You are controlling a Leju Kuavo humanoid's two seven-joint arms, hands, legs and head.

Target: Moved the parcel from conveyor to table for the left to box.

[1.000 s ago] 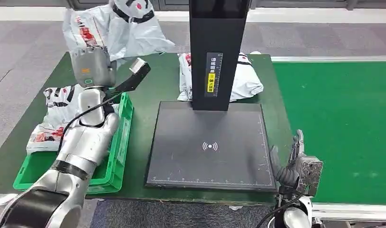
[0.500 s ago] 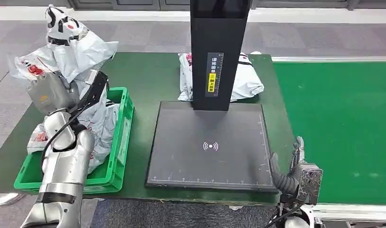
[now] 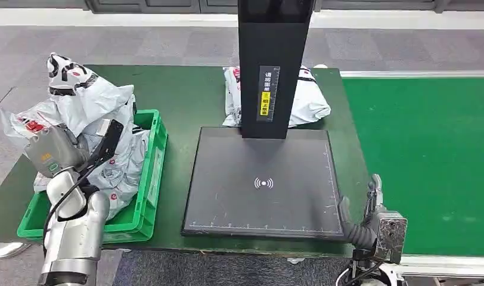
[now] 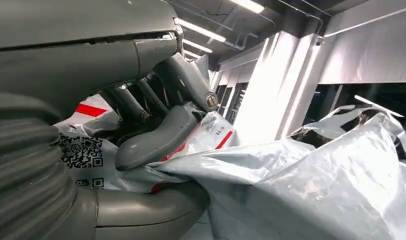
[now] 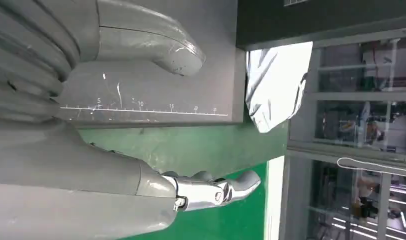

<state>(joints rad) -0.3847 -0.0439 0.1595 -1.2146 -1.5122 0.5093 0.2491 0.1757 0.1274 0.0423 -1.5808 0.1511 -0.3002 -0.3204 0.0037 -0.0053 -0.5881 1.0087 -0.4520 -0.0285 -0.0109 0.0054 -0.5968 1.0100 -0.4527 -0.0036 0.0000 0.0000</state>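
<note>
Grey parcel (image 3: 90, 101) is gripped by the left hand (image 3: 102, 143) over the green box (image 3: 149, 196); not dropped in yet. Right hand (image 3: 371, 205) waits open.

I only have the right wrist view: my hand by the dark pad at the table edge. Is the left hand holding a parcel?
Observer: Yes. The left hand grips a grey parcel over the green crate.
Operator: How firm is the grip?
Observer: In the left wrist view the thumb presses on the parcel's film, next to a QR label.
Operator: Is it down in the crate?
Observer: Its lower part reaches into the crate and its top stands above the rim. I cannot tell whether it rests there.
Operator: Is anything else in there?
Observer: Another parcel lies at the crate's left side.
</note>
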